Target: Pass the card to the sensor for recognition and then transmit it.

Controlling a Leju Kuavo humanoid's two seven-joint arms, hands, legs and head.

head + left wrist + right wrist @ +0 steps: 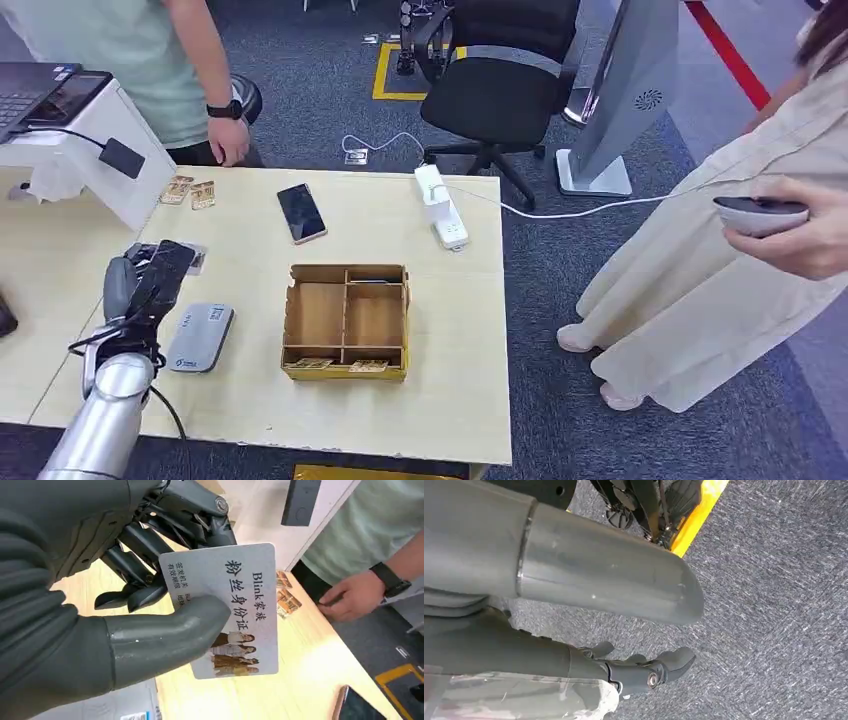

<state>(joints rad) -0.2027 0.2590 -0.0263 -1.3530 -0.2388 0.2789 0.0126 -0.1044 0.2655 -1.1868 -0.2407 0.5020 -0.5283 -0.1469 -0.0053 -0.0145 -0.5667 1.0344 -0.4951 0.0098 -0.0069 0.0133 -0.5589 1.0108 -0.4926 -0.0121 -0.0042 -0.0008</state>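
Observation:
My left hand (148, 288) is raised over the left part of the table and pinches a white card (235, 610) between thumb (165, 635) and fingers. The card bears black printed characters and a small photo of people. A flat grey card sensor (200, 337) lies on the table just right of that hand; its corner also appears under the hand (127, 705). My right hand (644, 672) hangs over grey carpet with its fingers loosely apart and nothing in them.
A wooden compartment box (346, 322) holds cards in its front slots. On the far side lie loose cards (190, 192), a phone (301, 212) and a power strip (441, 206). A person's hand (228, 140) rests at the far edge. Another person on the right holds a grey device (760, 215).

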